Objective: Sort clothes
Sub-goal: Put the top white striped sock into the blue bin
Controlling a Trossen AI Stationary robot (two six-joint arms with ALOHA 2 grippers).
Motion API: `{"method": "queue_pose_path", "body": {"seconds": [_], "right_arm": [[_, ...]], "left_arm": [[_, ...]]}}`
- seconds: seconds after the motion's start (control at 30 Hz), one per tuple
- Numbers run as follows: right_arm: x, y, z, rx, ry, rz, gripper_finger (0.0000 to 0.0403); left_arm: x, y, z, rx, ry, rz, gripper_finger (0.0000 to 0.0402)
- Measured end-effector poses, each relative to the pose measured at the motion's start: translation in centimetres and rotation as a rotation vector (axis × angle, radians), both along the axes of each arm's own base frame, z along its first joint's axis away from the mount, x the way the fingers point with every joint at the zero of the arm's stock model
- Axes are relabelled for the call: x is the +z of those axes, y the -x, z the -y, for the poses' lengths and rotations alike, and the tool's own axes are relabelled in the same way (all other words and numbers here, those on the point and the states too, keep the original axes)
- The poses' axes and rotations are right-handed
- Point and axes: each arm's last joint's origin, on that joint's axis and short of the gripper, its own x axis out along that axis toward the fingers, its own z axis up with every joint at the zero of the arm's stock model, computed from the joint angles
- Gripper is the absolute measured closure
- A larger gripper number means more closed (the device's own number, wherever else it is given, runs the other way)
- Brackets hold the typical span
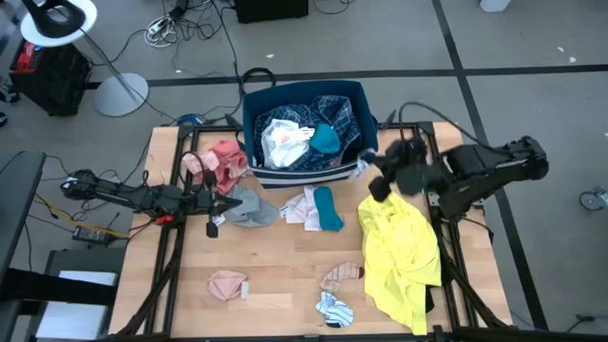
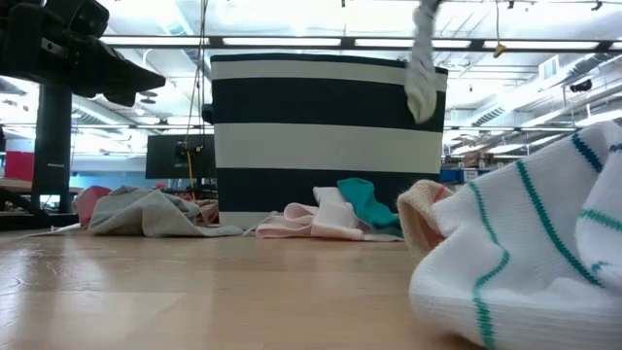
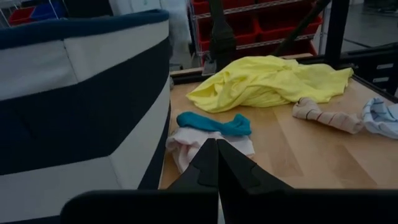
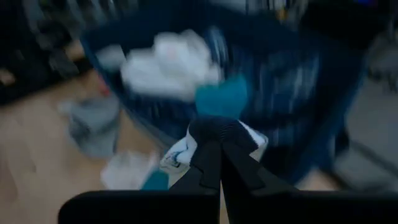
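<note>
A navy and white striped bin point(image 1: 304, 123) stands at the table's far middle, with white, teal and blue plaid clothes inside. My right gripper point(image 1: 369, 177) hovers by the bin's right wall, shut on a small white piece point(image 2: 421, 73). A yellow shirt point(image 1: 399, 252) lies below it on the table. A teal piece point(image 1: 330, 209) and a pale pink piece point(image 1: 304, 207) lie before the bin, a grey piece point(image 1: 249, 207) and a pink piece point(image 1: 220, 163) at its left. My left gripper point(image 1: 228, 201) rests shut near the grey piece, holding nothing. My right gripper pinches the small white piece at its upper end point(image 4: 214, 134) between its two fingers, which slant down toward the bin. The piece hangs slack below the fingers point(image 2: 421, 92), lifted clear of the table, next to the bin's right rim.
At the table's near edge lie a pink piece point(image 1: 226, 283), a beige striped sock point(image 1: 340, 275) and a white sock with teal stripes point(image 1: 334, 309). Bare wood shows at the near left point(image 1: 190, 275). Cables and a lamp stand are on the floor beyond the table.
</note>
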Motion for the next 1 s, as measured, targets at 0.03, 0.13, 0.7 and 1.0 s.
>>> {"method": "queue_pose_path", "body": {"seconds": [0.03,0.13,0.7,1.0], "right_arm": [[0.7,-0.5,0.5,0.018,0.034,0.025,0.0402],[2.7,-1.9,2.1,0.067,0.122,0.127,0.0403],[0.3,-9.0,11.2,0.112,0.103,0.164,0.0395],[-5.6,-13.4,14.9,0.076,-0.11,0.08,0.0364]], "left_arm": [[0.0,0.0,0.0,0.0,-0.001,-0.003,0.0401],[0.0,0.0,0.0,0.0,0.0,-0.002,0.0401],[-0.1,0.0,0.0,-0.002,-0.031,-0.011,0.0401],[-0.2,0.0,0.0,-0.002,-0.032,-0.02,0.0401]]}}
